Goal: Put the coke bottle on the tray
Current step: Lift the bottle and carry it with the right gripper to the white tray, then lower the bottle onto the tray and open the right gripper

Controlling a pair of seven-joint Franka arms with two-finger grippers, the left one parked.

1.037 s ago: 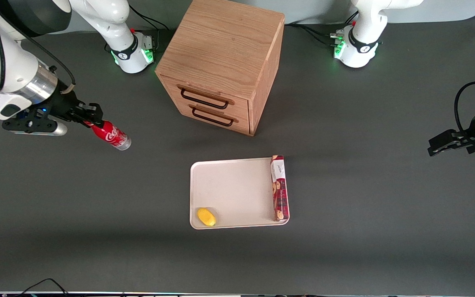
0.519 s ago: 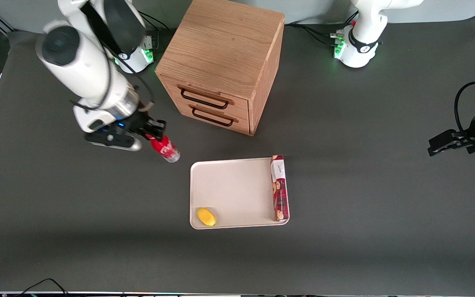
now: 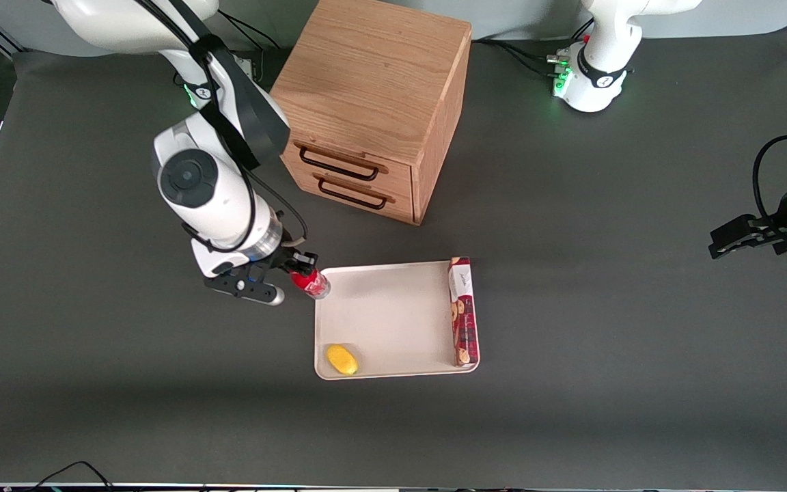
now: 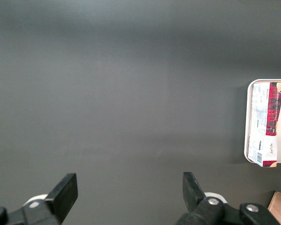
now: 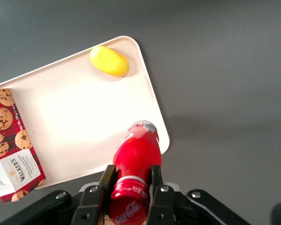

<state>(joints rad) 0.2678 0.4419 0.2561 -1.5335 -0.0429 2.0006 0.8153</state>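
Gripper [image 5: 130,190] clamping coke bottle [image 3: 310,283], hovering at tray [image 3: 393,318] corner nearest cabinet; carrying step, next needs moving inward, lowering.

My right arm reaches out from base, elbow bent, wrist pointing down to table. My gripper [image 3: 300,268] hangs in air, both fingers [image 5: 155,180] pressed on coke bottle [image 5: 135,173], bottle hanging base-down.

gripper [image 5: 129,183] clamps coke bottle [image 5: 135,161] — above tray [image 5: 75,122] corner
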